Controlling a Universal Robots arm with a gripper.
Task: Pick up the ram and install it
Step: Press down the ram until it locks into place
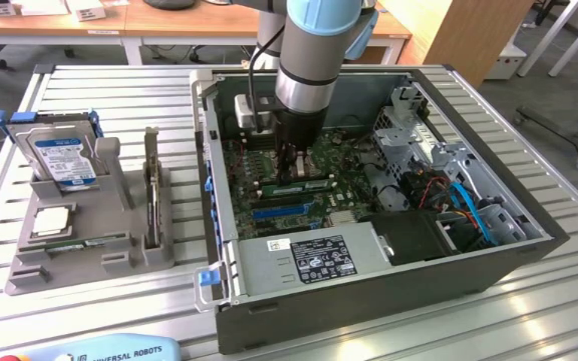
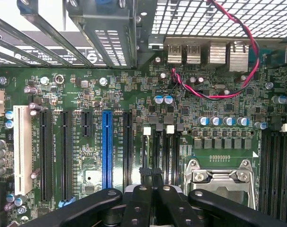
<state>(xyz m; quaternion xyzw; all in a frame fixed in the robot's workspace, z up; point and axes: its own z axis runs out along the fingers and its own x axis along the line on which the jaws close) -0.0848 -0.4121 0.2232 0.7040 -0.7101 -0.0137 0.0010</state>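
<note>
**Fingers down on the memory slots, ram on edge beneath them**

The gripper [image 1: 289,174] reaches straight down into the open computer case [image 1: 369,308], with its tips low over the motherboard [image 2: 134,94]. In the wrist view the gripper [image 2: 150,174] has its two dark fingers [image 2: 144,176] drawn together, tip against tip, with no gap visible between them. I read the hand as clenched. Whether a thin board edge is pinched between the tips I cannot tell.

The ram [image 1: 309,184] is the green stick with a pale label. In the exterior view it stands on edge directly beneath the fingertips and runs out past them to the exterior view's right. It lines up with the memory slots [image 2: 168,151], which extend away from the fingers and carry white latches at their far ends. The stick appears to be in or at one of those slots. How deep it sits cannot be made out.

The vertical approach suits the job, since a ram goes into its slot edge-first and needs force along its height. Closed tips give a narrow, stiff point that fits between neighbouring parts.

The processor socket [image 2: 219,177] lies just beside the fingers on one flank. The blue expansion slot [image 2: 106,146] lies on the other flank, a little further off. Well away from the hand, outside the case, a grey parts tray [image 1: 28,282] stands on the table.
</note>
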